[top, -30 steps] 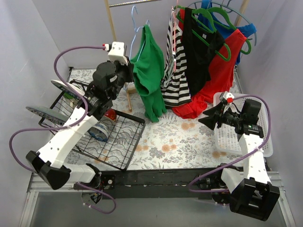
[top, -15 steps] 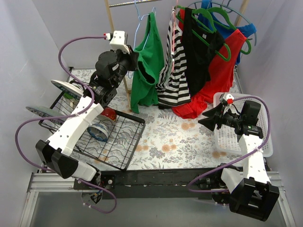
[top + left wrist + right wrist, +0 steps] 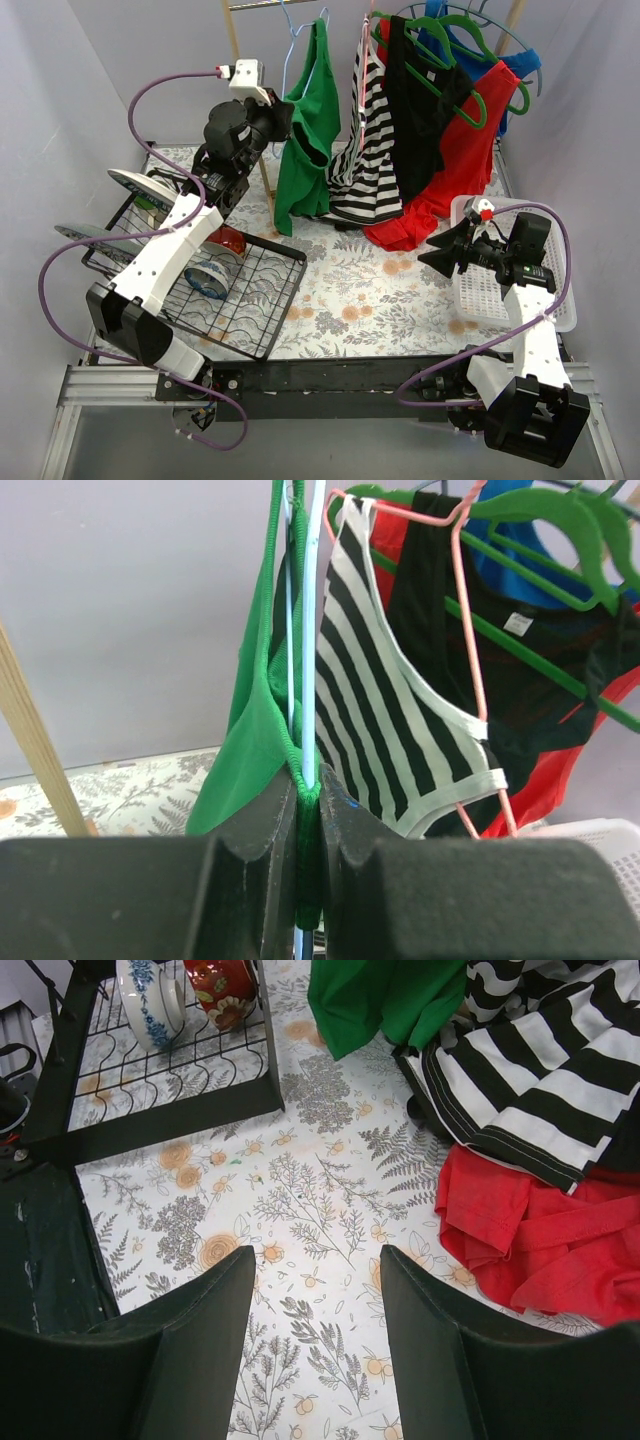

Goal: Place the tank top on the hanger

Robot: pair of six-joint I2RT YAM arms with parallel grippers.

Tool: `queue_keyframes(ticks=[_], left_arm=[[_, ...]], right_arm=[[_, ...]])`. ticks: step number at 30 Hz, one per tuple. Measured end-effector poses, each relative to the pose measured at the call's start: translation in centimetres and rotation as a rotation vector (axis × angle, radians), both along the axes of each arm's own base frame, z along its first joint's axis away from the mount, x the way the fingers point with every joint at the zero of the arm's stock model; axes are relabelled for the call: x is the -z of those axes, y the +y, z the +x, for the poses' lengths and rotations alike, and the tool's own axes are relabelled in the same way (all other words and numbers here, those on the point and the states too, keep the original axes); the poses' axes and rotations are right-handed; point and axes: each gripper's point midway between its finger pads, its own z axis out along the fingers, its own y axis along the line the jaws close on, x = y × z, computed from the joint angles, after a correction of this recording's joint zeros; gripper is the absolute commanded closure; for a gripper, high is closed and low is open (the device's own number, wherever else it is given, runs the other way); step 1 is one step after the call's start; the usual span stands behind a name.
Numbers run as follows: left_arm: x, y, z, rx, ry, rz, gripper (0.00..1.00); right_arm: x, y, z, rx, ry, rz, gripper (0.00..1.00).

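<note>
Clamping the tank top (image 3: 245, 755) and hanger (image 3: 314, 620) wire together, the left gripper (image 3: 308, 815) has both rising straight ahead of its fingers (image 3: 255, 865), while the right gripper (image 3: 316, 1300), well away, stands open and empty.

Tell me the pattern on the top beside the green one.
The striped top: black and white, best in left wrist view.

The tank top (image 3: 255, 745) is soft matt green cloth, the hanger (image 3: 314, 630) thin smooth wire, the post (image 3: 35, 745) bare wood.

No text, label or number can be read anywhere.
</note>
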Motion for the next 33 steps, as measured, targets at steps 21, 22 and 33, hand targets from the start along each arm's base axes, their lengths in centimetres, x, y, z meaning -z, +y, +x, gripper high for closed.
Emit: queue_keyframes(ticks=[21, 22, 33], left_arm=[[1.7, -1.9, 2.5, 0.034, 0.001, -0.147, 1.0], [1.8, -1.8, 2.6, 0.032, 0.0, -0.146, 1.0], [2.6, -1.8, 2.9, 0.034, -0.001, -0.137, 0.87]], right_arm=[[-0.2, 0.1, -0.2, -0.014, -0.005, 0.013, 0.39], [-0.2, 0.1, -0.2, -0.016, -0.006, 0.014, 0.39], [-0.2, 0.0, -0.3, -0.015, -0.01, 0.011, 0.39]])
